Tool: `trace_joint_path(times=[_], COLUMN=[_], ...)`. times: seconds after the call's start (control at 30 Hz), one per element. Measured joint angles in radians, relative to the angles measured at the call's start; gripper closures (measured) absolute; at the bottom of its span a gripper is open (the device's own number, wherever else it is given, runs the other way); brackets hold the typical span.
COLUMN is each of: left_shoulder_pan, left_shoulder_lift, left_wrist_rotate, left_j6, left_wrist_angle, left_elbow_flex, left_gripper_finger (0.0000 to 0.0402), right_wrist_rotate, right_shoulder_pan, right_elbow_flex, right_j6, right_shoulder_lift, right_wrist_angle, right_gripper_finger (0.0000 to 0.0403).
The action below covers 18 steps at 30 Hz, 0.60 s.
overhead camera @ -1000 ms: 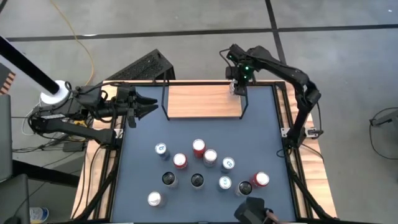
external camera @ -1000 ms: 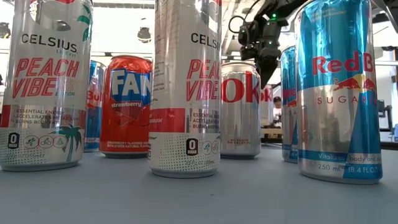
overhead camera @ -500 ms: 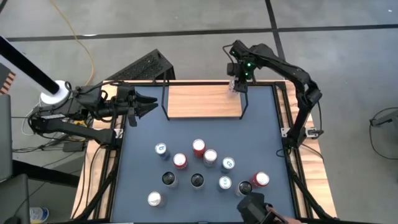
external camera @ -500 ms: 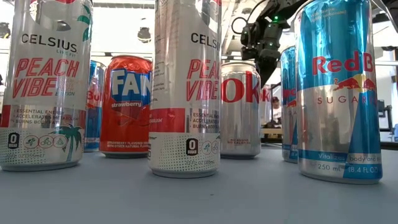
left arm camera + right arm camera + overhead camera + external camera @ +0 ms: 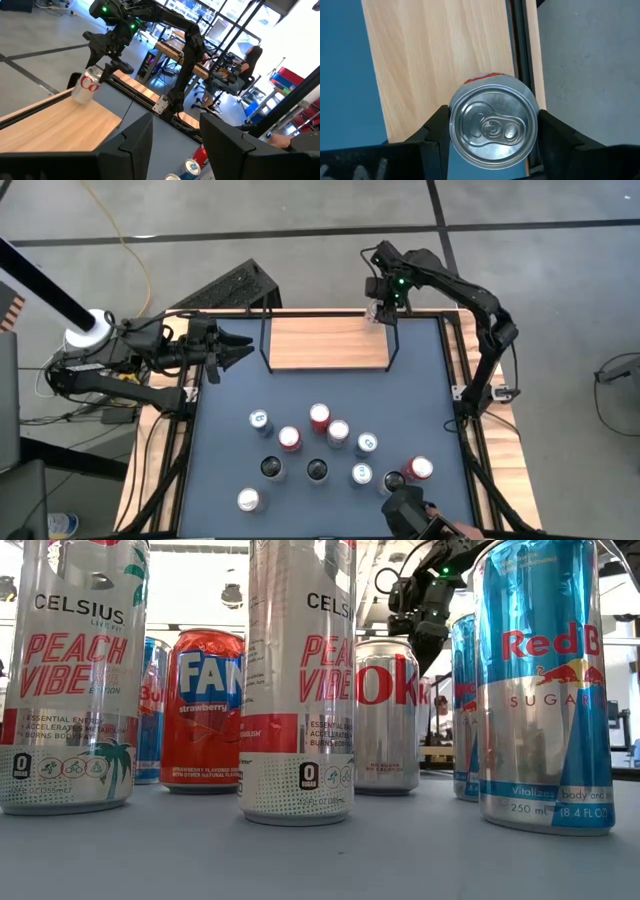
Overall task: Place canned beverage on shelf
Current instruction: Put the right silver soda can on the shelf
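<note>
Looking down from above, you see the right gripper (image 5: 379,311) at the far right corner of the shelf (image 5: 325,343), its fingers (image 5: 434,131) clamped on either side of a silver Coke can (image 5: 493,125). In the left wrist view that can (image 5: 86,86) sits tilted, its base just at the shelf board's end by the black wire frame. Your left gripper (image 5: 238,348) waits beside the shelf's left end, over the counter (image 5: 420,400) edge, fingers (image 5: 131,145) spread apart and holding nothing. Eleven more cans (image 5: 330,448) stand clustered on the counter's near half, well apart from the shelf.
</note>
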Motion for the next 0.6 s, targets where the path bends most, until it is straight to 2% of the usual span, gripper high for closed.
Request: trace_joint_path(times=[0.23,0.6], left_shoulder_pan=[0.0,0.0], left_shoulder_lift=[0.0,0.0], left_wrist_rotate=[0.0,0.005], left_j6=[0.0,-0.005], left_wrist_angle=[0.0,0.0], left_elbow_flex=[0.0,0.0], left_gripper_finger=[0.0249,0.0249], right_wrist_rotate=[-0.004,-0.002], right_shoulder_pan=[0.002,0.009], right_elbow_flex=[0.002,0.117], right_j6=[-0.018,-0.01], right_shoulder_lift=[0.007,0.1], right_wrist_angle=[-0.001,-0.048], right_gripper_finger=[0.02,0.02])
